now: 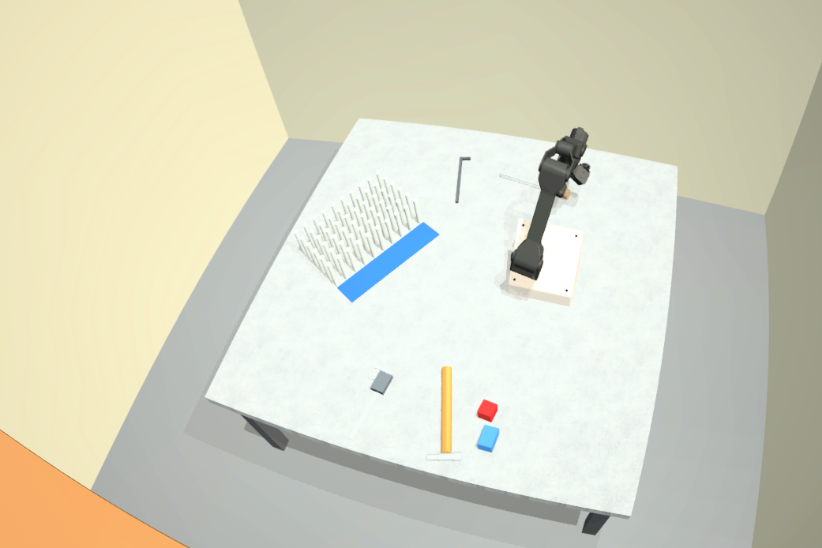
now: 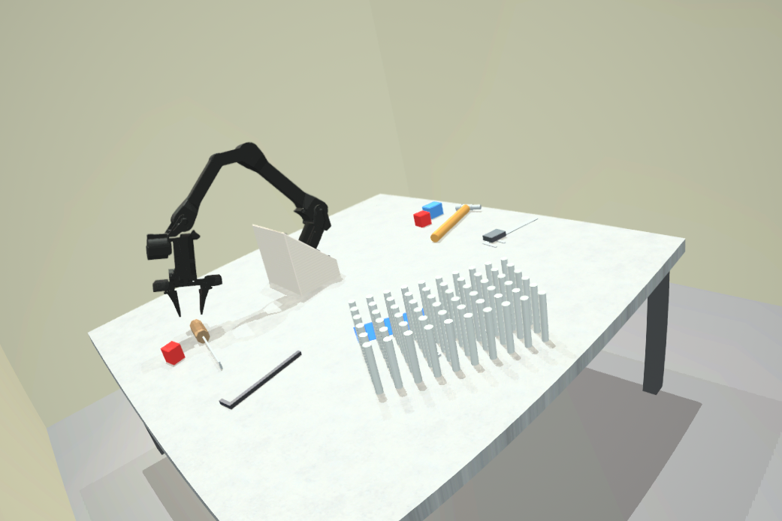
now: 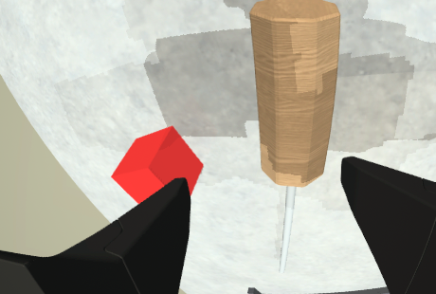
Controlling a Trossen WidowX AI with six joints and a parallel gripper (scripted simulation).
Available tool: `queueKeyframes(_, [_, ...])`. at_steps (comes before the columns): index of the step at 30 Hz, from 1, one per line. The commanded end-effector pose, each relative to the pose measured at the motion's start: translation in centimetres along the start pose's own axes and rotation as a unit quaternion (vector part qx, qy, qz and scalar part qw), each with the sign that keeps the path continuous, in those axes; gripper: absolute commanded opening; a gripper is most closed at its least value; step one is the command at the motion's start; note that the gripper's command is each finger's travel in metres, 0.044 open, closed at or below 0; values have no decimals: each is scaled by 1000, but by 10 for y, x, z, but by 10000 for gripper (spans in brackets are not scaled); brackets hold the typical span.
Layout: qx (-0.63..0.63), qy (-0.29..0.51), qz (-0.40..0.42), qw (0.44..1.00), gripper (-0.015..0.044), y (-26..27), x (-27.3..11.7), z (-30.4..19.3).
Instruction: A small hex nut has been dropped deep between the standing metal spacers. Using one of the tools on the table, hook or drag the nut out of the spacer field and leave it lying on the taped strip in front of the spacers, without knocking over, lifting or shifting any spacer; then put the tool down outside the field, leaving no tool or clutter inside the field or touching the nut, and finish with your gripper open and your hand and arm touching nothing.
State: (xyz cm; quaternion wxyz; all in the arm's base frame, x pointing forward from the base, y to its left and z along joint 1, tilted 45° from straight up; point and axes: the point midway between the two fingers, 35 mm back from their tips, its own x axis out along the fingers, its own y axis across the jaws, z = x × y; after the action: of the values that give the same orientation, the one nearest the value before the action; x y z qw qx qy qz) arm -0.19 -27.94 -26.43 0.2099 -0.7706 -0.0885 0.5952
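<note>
My gripper (image 2: 190,314) (image 3: 266,180) is open, partly spread, and points down just above a screwdriver with a wooden handle (image 1: 566,193) (image 2: 198,330) (image 3: 299,84). In the wrist view the handle shows between and beyond the fingertips, untouched. A dark L-shaped bar (image 1: 459,181) (image 2: 264,378) lies flat between the screwdriver and the spacers; its short bent end points away from the arm's base side. The metal spacers (image 1: 416,209) (image 2: 508,328) stand upright in rows. The blue taped strip (image 1: 388,261) runs along their front. A tiny grey piece (image 2: 439,353) between spacers may be the nut; it is too small to tell.
A red cube (image 2: 172,353) (image 3: 161,156) lies beside the screwdriver, close to the left finger in the wrist view. The pale base (image 1: 564,258) stands under the arm. Far off lie a hammer (image 1: 446,410), a grey block with thin wires (image 1: 381,381), another red cube (image 1: 487,410) and a blue block (image 1: 488,437).
</note>
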Motion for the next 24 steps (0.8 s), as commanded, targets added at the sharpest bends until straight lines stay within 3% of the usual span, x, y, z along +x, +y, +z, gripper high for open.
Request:
queueKeyframes(1, [0, -2, -8, 1000, 280, -7, 10, 4])
queueKeyframes(24, [0, -2, -8, 1000, 280, -20, 44, 17])
